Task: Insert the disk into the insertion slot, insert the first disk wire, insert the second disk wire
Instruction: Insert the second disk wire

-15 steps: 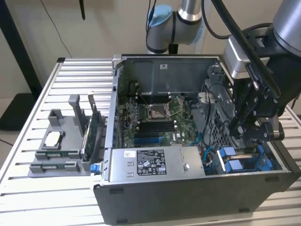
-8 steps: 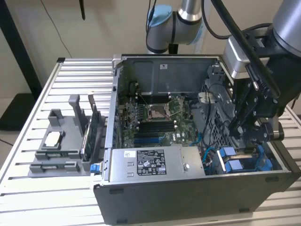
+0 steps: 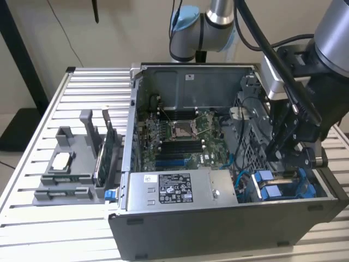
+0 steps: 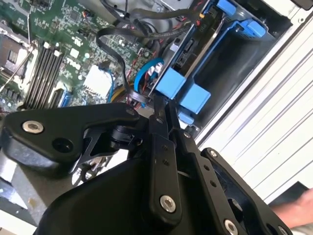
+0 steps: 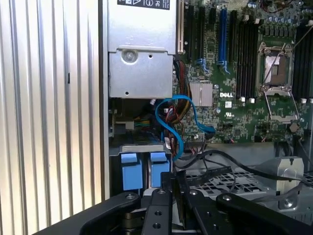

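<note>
**Silver slats, open chassis: arm poised over the drive bay**

Aluminium slats run the length of the bench (image 3: 65, 98), which stands before a plain pale wall with a dark post at the exterior view's left. An open grey computer case (image 3: 218, 224) occupies the bench's middle and reaches toward the edge at the exterior view's right; a grey fixture block (image 3: 71, 169) holding parts sits near the opposite edge. Inside the case lie the green motherboard (image 3: 182, 139) and a boxy silver power supply (image 3: 180, 188) with a white label.

At the case's corner nearest the bench's front edge, on the exterior view's right, two bright blue carrier fronts (image 3: 270, 183) sit side by side in the insertion slot (image 4: 234, 63) of the metal drive cage. Which of the two belongs to the disk (image 5: 129, 171) is hard to tell; its silver body cannot be seen from the first wrist view, where just the blue tabs show. A blue wire (image 5: 171, 122) loops between the cage and the motherboard.

Black and angular, the end effector (image 4: 161, 105) hangs directly above the blue tabs, its fingers (image 4: 157, 122) pressed together with nothing visible between them. A hand (image 4: 293, 213) shows at the frame's corner in the second wrist view.
</note>
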Controlling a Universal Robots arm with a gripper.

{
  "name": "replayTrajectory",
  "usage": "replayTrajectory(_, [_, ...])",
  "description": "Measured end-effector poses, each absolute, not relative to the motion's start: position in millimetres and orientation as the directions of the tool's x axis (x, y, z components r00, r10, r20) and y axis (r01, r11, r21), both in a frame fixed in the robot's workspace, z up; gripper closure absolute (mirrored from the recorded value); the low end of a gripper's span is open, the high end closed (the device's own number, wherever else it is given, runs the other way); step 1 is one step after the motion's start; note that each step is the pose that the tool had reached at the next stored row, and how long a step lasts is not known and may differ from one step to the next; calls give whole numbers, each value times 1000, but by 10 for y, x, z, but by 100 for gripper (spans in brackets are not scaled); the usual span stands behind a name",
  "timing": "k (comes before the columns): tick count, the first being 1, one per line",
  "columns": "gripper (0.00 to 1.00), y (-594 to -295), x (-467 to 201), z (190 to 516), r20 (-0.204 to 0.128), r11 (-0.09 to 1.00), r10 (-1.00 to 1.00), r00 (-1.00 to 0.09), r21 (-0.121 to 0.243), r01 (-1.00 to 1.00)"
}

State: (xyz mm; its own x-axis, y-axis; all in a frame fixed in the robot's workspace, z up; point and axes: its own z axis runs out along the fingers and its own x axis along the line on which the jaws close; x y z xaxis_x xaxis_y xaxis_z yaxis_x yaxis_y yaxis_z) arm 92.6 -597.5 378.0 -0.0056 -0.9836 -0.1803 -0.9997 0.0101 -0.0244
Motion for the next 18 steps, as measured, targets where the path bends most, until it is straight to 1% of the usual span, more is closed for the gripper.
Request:
replayTrajectory(6, [84, -5968, 1163, 3707, -172, 10, -985, -6, -24, -1000])
replayTrajectory(13, [84, -5961, 1418, 3662, -152, 9, -988, -6, -22, -1000])
replayTrajectory(18, [84, -5961, 1426, 3660, -152, 9, -988, -6, -22, -1000])
